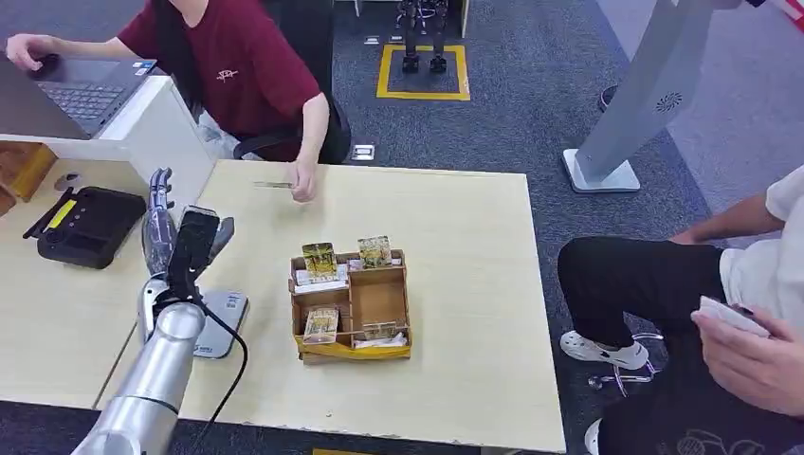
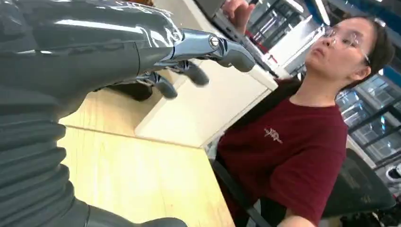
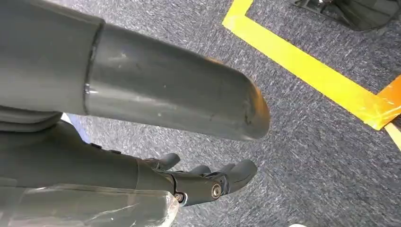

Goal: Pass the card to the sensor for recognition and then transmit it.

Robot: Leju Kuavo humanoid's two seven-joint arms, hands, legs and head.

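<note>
Head view, nearest first: left hand (image 1: 185, 242) raised on its silver arm above the near-left part of the light wooden table (image 1: 474, 284), fingers (image 2: 189, 71) apart and straight, nothing between them. Hovers well above a flat grey pad (image 1: 226, 318), probably the sensor, with a black terminal (image 1: 85, 226) further left on the adjoining desk. Right wrist view: right hand (image 3: 203, 182) hanging over grey carpet (image 3: 307, 142), fingers loosely apart, holding nothing. Mid-table: a wooden organiser (image 1: 296, 318) with small printed packs standing in its compartments. Further off, at the table's far edge: a thin flat strip, most likely the card (image 1: 273, 185), held in the fingers of a seated person in a red shirt. Looks like the very start of the task, with the card not yet taken. Calls for a forward reach with the left hand and a pinch on the card's thin edge before any pass over the pad. Hard to tell: the card's face, too small and too edge-on; the pad's near side, hidden by the forearm.
</note>
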